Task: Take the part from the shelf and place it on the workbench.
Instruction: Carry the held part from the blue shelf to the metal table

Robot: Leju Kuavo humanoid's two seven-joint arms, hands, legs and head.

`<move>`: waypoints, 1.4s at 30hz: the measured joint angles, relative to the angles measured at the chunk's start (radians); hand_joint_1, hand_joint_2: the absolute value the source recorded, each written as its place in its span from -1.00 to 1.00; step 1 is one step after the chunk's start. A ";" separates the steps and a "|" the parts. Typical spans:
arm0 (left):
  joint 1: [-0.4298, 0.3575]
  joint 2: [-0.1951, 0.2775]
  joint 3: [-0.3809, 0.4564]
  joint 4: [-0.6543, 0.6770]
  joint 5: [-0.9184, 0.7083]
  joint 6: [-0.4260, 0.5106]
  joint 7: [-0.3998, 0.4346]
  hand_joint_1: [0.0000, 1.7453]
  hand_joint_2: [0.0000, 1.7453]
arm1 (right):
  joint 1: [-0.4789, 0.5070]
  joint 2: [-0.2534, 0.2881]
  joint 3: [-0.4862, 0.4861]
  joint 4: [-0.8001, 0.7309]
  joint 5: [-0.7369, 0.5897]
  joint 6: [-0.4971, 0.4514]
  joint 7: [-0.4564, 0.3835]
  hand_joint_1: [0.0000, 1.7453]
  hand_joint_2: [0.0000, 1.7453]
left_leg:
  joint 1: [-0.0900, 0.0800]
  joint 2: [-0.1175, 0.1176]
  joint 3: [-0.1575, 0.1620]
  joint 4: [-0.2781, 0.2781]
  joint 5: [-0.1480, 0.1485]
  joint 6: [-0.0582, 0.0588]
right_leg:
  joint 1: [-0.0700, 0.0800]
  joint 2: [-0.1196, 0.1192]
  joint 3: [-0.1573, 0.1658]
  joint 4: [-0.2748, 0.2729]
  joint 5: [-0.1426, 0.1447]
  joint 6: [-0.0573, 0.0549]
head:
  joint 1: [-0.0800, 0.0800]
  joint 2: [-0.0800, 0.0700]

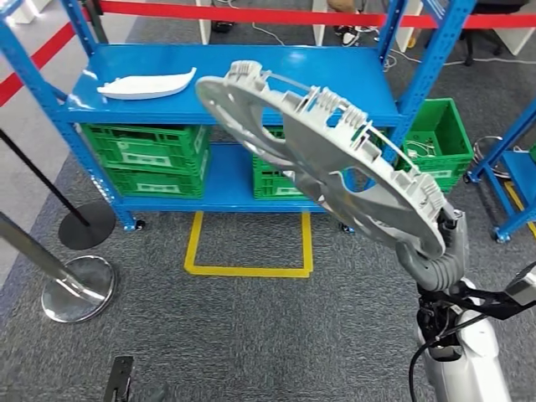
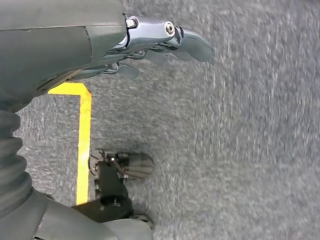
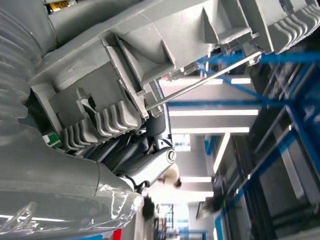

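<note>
Part (image 1: 328, 159): large pale grey moulded plastic panel, long and curved, with round cut-outs, ribbed clips and thin metal rods along its raised edge; held aloft, tilted, in front of the blue shelf (image 1: 208, 71) and clear of it. Right hand (image 1: 450, 230): grips the part at its near end; in the right wrist view the dark fingers (image 3: 128, 150) curl under a ribbed clip of the part (image 3: 124, 90), their tips hidden behind the plastic. Left hand (image 2: 166, 42): hangs over grey carpet, fingers slightly apart and holding nothing; motion blur softens their outline. On the shelf's top board, well beyond the fingers: a white curved strip (image 1: 146, 85). Below it: green crates (image 1: 152, 155), one partly hidden by the part.
</note>
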 joint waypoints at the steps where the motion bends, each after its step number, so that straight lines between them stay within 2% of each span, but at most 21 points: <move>1: -0.001 0.001 0.001 0.000 0.004 -0.001 -0.003 -1.00 1.00 | 0.004 0.000 -0.002 0.000 0.004 0.002 -0.004 1.00 1.00 | -0.001 -0.007 -0.005 0.000 0.005 0.006 | 0.000 0.016 -0.024 0.059 -0.038 0.001 | 0.002 0.000; 3: -0.004 0.002 0.008 0.000 0.013 -0.006 -0.007 -1.00 1.00 | 0.012 0.000 -0.005 0.000 0.011 0.002 -0.014 1.00 1.00 | -0.005 -0.025 -0.017 0.000 0.014 0.014 | 0.002 0.031 -0.075 0.195 -0.105 -0.001 | 0.003 0.000; 5: 0.000 0.003 0.015 0.000 0.019 -0.012 -0.007 -1.00 1.00 | 0.023 0.000 -0.009 0.000 0.018 -0.001 -0.024 1.00 1.00 | -0.009 -0.046 -0.029 0.001 0.025 0.014 | 0.003 0.034 -0.081 0.238 -0.115 -0.006 | 0.003 0.000; 9: 0.017 0.007 0.024 0.000 0.022 -0.010 -0.002 -1.00 1.00 | 0.047 0.000 -0.026 -0.005 0.026 -0.009 -0.041 1.00 1.00 | -0.010 -0.089 -0.045 0.003 0.043 -0.001 | 0.001 0.092 0.071 -0.008 -0.031 -0.020 | 0.002 0.000; 11: 0.026 0.010 0.032 0.000 0.030 -0.008 -0.002 -1.00 1.00 | 0.055 0.000 -0.038 -0.008 0.026 -0.012 -0.045 1.00 1.00 | -0.009 -0.105 -0.055 0.003 0.054 -0.014 | 0.003 0.108 0.092 -0.047 -0.028 -0.023 | 0.001 0.000; 13: 0.036 0.015 0.045 0.000 0.044 -0.007 -0.007 -1.00 1.00 | 0.064 0.000 -0.048 -0.008 0.026 -0.018 -0.047 1.00 1.00 | -0.004 -0.115 -0.061 0.000 0.063 -0.028 | 0.006 0.090 0.089 -0.045 -0.019 -0.032 | 0.002 0.000; 15: 0.044 0.020 0.057 0.000 0.052 -0.009 -0.014 -1.00 1.00 | 0.073 0.000 -0.055 -0.009 0.027 -0.022 -0.045 1.00 1.00 | -0.006 -0.084 -0.075 0.023 0.042 -0.037 | 0.003 0.068 0.085 -0.048 -0.009 -0.045 | -0.003 0.000; 17: 0.043 0.024 0.064 0.000 0.051 -0.014 -0.020 -1.00 1.00 | 0.081 0.001 -0.060 -0.010 0.029 -0.027 -0.045 1.00 1.00 | -0.010 -0.035 -0.120 0.131 -0.030 -0.043 | 0.005 0.043 0.078 -0.051 0.000 -0.054 | -0.010 0.000; 19: 0.039 0.026 0.065 0.000 0.043 -0.019 -0.025 -1.00 1.00 | 0.091 0.001 -0.065 -0.010 0.036 -0.035 -0.047 1.00 1.00 | -0.010 -0.018 -0.166 0.263 -0.094 -0.045 | 0.008 0.015 0.069 -0.050 0.005 -0.057 | -0.012 0.000; 20: 0.038 0.028 0.065 0.000 0.039 -0.021 -0.027 -1.00 1.00 | 0.097 0.001 -0.067 -0.010 0.042 -0.038 -0.049 1.00 1.00 | -0.010 -0.016 -0.169 0.288 -0.101 -0.045 | 0.010 0.001 0.066 -0.050 0.007 -0.058 | -0.012 0.000; 22: 0.037 0.030 0.065 0.000 0.032 -0.024 -0.027 -1.00 1.00 | 0.109 0.001 -0.070 -0.011 0.050 -0.042 -0.052 1.00 1.00 | -0.012 -0.009 -0.117 0.226 -0.067 -0.040 | 0.013 -0.024 0.062 -0.050 0.009 -0.057 | -0.012 0.000; 25: 0.029 0.032 0.065 0.000 0.024 -0.024 -0.027 -1.00 1.00 | 0.118 0.001 -0.077 -0.016 0.053 -0.051 -0.056 1.00 1.00 | -0.026 0.050 -0.003 0.039 -0.009 -0.022 | 0.021 -0.056 0.060 -0.046 0.011 -0.050 | -0.012 0.000; 26: 0.025 0.032 0.065 0.000 0.022 -0.024 -0.027 -1.00 1.00 | 0.121 0.001 -0.079 -0.019 0.054 -0.054 -0.056 1.00 1.00 | -0.030 0.063 0.011 0.008 -0.004 -0.015 | 0.024 -0.068 0.058 -0.045 0.011 -0.046 | -0.011 0.000; 28: 0.023 0.032 0.065 0.000 0.020 -0.024 -0.026 -1.00 1.00 | 0.126 0.001 -0.083 -0.021 0.054 -0.057 -0.057 1.00 1.00 | -0.032 0.045 0.005 0.000 0.000 -0.001 | 0.026 -0.088 0.057 -0.046 0.013 -0.037 | -0.009 0.000; 29: 0.024 0.031 0.065 0.000 0.018 -0.024 -0.025 -1.00 1.00 | 0.128 0.001 -0.084 -0.023 0.055 -0.060 -0.057 1.00 1.00 | -0.031 0.036 0.003 -0.002 0.003 0.006 | 0.024 -0.081 0.056 -0.044 0.009 -0.032 | -0.008 0.000; 31: 0.024 0.029 0.065 0.000 0.011 -0.023 -0.019 -1.00 1.00 | 0.136 0.001 -0.088 -0.028 0.055 -0.068 -0.056 1.00 1.00 | -0.026 0.014 0.000 -0.007 0.012 0.019 | 0.019 -0.026 0.035 0.007 -0.031 -0.021 | -0.006 0.000; 33: 0.023 0.027 0.065 0.000 0.004 -0.022 -0.011 -1.00 1.00 | 0.150 0.000 -0.097 -0.034 0.053 -0.074 -0.056 1.00 1.00 | -0.024 -0.011 -0.006 -0.007 0.017 0.027 | 0.017 0.028 -0.018 0.134 -0.100 -0.016 | -0.003 0.000; 35: 0.024 0.024 0.064 0.000 -0.002 -0.021 -0.005 -1.00 1.00 | 0.169 0.000 -0.104 -0.039 0.052 -0.076 -0.056 1.00 1.00 | -0.024 -0.038 -0.009 -0.007 0.021 0.029 | 0.017 0.037 -0.060 0.235 -0.135 -0.015 | -0.002 0.000; 37: 0.029 0.021 0.064 0.000 -0.007 -0.021 -0.001 -1.00 1.00 | 0.184 0.000 -0.110 -0.044 0.052 -0.078 -0.055 1.00 1.00 | -0.022 -0.068 -0.011 -0.006 0.025 0.025 | 0.014 0.041 -0.037 0.193 -0.096 -0.015 | -0.002 0.000; 39: 0.030 0.019 0.063 0.000 -0.010 -0.021 0.000 -1.00 1.00 | 0.188 0.000 -0.114 -0.050 0.052 -0.079 -0.055 1.00 1.00 | -0.020 -0.096 -0.014 -0.002 0.028 0.017 | 0.005 0.084 0.031 0.057 -0.034 -0.011 | -0.002 0.000; 42: 0.027 0.020 0.063 0.000 -0.011 -0.020 0.001 -1.00 1.00 | 0.194 0.000 -0.117 -0.058 0.047 -0.080 -0.056 1.00 1.00 | -0.019 -0.129 -0.034 0.005 0.039 -0.001 | -0.004 0.140 0.075 -0.035 -0.018 -0.016 | -0.003 0.000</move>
